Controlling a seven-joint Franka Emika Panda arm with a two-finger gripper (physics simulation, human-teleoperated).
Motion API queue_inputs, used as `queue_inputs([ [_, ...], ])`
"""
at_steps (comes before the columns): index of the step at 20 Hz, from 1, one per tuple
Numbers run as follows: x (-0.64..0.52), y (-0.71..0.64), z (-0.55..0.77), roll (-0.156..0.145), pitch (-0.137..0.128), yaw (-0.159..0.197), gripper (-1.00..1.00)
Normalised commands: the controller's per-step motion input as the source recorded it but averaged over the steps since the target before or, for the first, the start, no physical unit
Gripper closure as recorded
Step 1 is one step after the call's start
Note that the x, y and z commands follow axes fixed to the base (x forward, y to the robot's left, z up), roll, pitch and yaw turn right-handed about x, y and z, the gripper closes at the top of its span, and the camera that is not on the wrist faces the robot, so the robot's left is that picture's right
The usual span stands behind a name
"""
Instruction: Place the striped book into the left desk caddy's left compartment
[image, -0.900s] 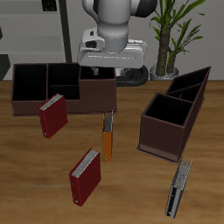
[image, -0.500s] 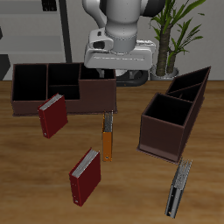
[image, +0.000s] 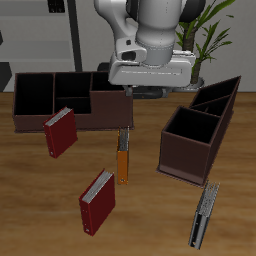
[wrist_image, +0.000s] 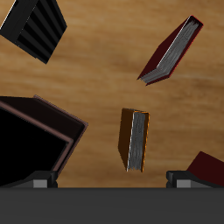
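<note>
The gripper hangs near the table's back edge, fingers spread apart, holding nothing. The striped book stands near the front edge, before the left caddy.

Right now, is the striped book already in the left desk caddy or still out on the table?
Out. The striped book stands upright on the table near its front edge, apart from the left desk caddy.
</note>
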Motion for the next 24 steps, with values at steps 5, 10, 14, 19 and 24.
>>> queue_inputs([
  [5,0.37,0.34,0.05,0.026,-0.004,0.004,-1.00],
  [10,0.53,0.32,-0.06,-0.023,0.012,0.001,-1.00],
  [14,0.58,0.17,-0.09,-0.042,0.025,-0.037,-1.00],
  [19,0.45,0.08,-0.09,-0.033,-0.006,-0.020,-1.00],
  [24,0.31,0.10,-0.02,-0.010,-0.010,-0.052,-1.00],
])
